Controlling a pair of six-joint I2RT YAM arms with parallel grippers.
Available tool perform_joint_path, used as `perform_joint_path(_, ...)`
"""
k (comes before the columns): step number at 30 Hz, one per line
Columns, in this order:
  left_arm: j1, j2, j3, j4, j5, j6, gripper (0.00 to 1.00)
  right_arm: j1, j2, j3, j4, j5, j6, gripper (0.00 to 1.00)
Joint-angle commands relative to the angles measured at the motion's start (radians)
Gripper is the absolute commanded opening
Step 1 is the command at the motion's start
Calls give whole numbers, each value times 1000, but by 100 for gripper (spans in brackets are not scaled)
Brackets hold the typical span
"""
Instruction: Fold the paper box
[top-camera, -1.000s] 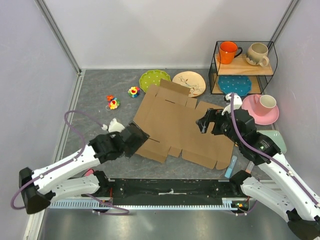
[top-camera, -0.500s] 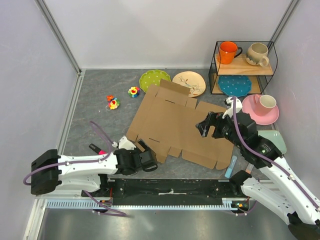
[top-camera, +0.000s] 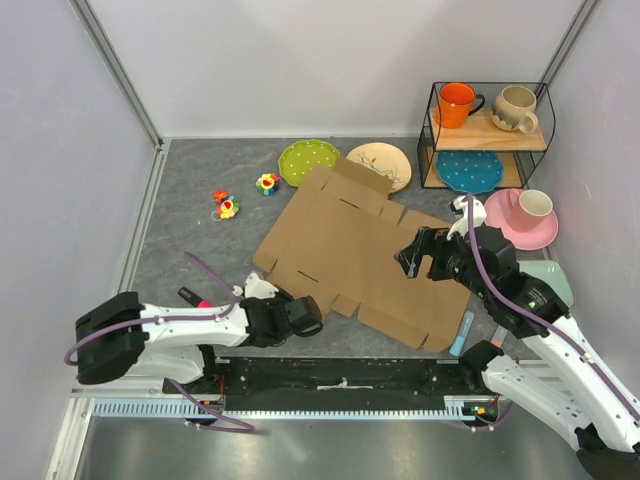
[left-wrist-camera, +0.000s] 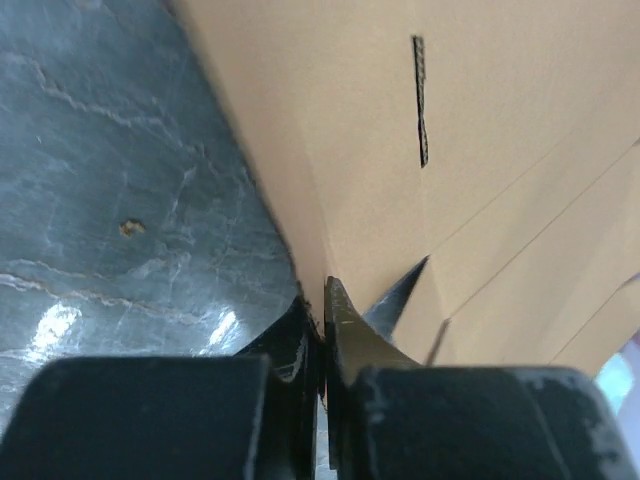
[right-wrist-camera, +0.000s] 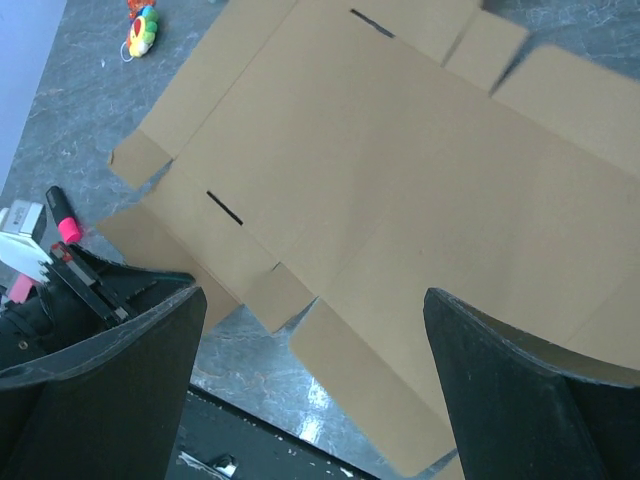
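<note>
Over the table, paper box (top-camera: 350, 245): lies flat and unfolded on the grey table (top-camera: 190, 200), its far edge by the green plate (top-camera: 308, 160) and tan plate (top-camera: 380, 165).
Top view, left gripper (top-camera: 308, 315): low at the paper box's near-left edge.
Top view, right gripper (top-camera: 408, 258): above the paper box's right half.
Left wrist, fingers (left-wrist-camera: 350, 335): pressed almost together, a flap's edge pinched between them.
Right wrist, fingers (right-wrist-camera: 100, 370): spread wide over the cardboard, holding nothing.
Right wrist, pink marker (right-wrist-camera: 62, 222): on the table near the paper box's near-left corner.

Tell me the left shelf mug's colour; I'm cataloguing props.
The mug is orange, clearest in the top external view.
</note>
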Motion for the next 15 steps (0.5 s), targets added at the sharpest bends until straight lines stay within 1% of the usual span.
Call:
perform_joint_path(1,46,-130,-1,-65,-104,-51,2,0,-13,90,-19,10,-13,98)
perform_joint_path(2,62,-156,8,-109,-119,-27,2,0,-13,100,-22,15,-19,98)
perform_joint_path(3,73,-210,19,-135,-145,34,2,-1,-15,120,-25,18,-22,98)
perform_joint_path(4,83,-236,45,-146,-152,82,2,0,-12,131,-29,27,-25,98)
perform_joint_path(5,123,-256,59,-143,-137,144,2,0,-10,143,-31,30,-30,98)
perform_joint_path(6,151,-300,74,-130,-118,300,2,0,-3,171,-41,35,-39,98)
perform_joint_path(7,181,-320,106,-108,-91,391,2,0,2,186,-46,41,-44,98)
perform_joint_path(8,251,-342,120,-47,-11,486,2,0,5,200,-51,41,-47,98)
perform_joint_path(9,289,-377,132,-24,36,651,2,0,11,223,-60,42,-50,98)
perform_joint_path(10,327,-395,155,1,90,720,2,0,11,234,-65,36,-51,98)
perform_joint_path(11,403,-411,168,12,206,773,2,0,14,243,-68,35,-51,98)
perform_joint_path(12,440,-432,177,30,260,861,2,0,13,254,-72,33,-53,98)
perform_joint_path(13,505,-443,200,32,309,895,2,2,13,258,-75,33,-53,98)
perform_joint_path(14,533,-446,212,29,400,957,2,0,10,260,-77,35,-53,98)
perform_joint_path(15,557,-448,226,27,441,988,2,0,7,260,-78,35,-53,98)
